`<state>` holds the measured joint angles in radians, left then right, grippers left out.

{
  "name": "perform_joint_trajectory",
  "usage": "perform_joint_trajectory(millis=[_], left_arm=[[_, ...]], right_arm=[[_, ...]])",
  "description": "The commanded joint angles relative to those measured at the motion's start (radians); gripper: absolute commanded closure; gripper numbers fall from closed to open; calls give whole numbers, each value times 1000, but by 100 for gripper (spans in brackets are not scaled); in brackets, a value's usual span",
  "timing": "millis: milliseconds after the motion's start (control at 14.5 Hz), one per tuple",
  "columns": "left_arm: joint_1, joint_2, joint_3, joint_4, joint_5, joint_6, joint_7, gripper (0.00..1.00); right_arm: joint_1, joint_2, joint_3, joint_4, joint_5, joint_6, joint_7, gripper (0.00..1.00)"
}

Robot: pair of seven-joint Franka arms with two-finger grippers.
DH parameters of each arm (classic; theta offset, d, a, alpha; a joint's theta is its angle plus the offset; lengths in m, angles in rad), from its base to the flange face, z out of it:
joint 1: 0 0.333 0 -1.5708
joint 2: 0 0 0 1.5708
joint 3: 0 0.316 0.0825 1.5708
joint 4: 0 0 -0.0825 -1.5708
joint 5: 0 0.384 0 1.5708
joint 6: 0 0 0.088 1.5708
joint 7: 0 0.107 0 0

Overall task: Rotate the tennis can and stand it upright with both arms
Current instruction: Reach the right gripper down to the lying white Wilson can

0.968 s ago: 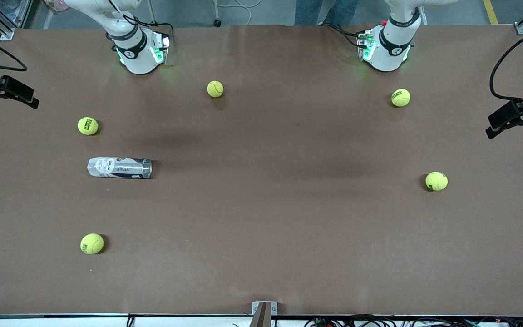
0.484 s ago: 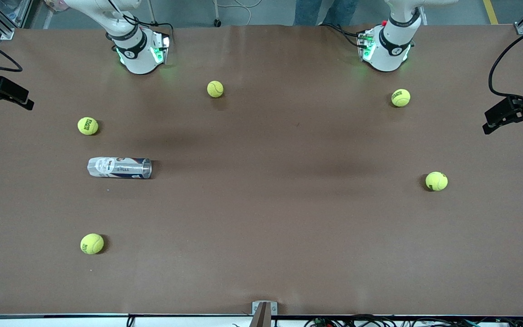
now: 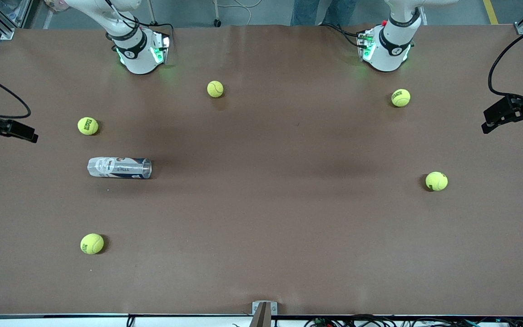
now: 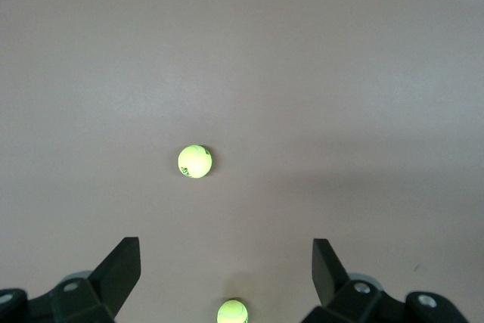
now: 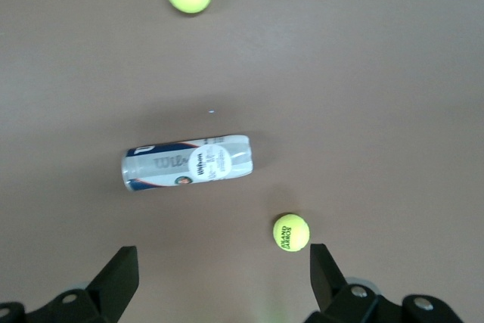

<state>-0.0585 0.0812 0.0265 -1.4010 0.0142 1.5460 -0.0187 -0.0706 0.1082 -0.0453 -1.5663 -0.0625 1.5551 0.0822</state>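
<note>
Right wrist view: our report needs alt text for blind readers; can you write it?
The tennis can lies on its side on the brown table, seen from above between the open fingers of the right hand, which holds nothing. Two yellow tennis balls rest near it, apart from it.

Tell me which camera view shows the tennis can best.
The right wrist view: the tennis can lies on its side there, large, with its label readable. The front view shows it smaller, whole, toward the right arm's end of the table. The left wrist view misses it.
</note>
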Motion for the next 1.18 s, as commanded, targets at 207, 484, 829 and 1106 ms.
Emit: perform_joint_trajectory(millis=[207, 484, 829, 1106], left_arm=[[3, -14, -2, -6, -16, -10, 19, 0], [3, -14, -2, -7, -17, -10, 20, 0], [2, -14, -2, -7, -16, -10, 20, 0], [3, -14, -2, -7, -16, -10, 19, 0]], right_arm=[[-43, 31, 13, 8, 21, -16, 612, 0], [-35, 64, 13, -21, 46, -9, 982, 0], [-6, 67, 19, -153, 47, 88, 1267, 0], [17, 61, 19, -326, 47, 241, 1389, 0]])
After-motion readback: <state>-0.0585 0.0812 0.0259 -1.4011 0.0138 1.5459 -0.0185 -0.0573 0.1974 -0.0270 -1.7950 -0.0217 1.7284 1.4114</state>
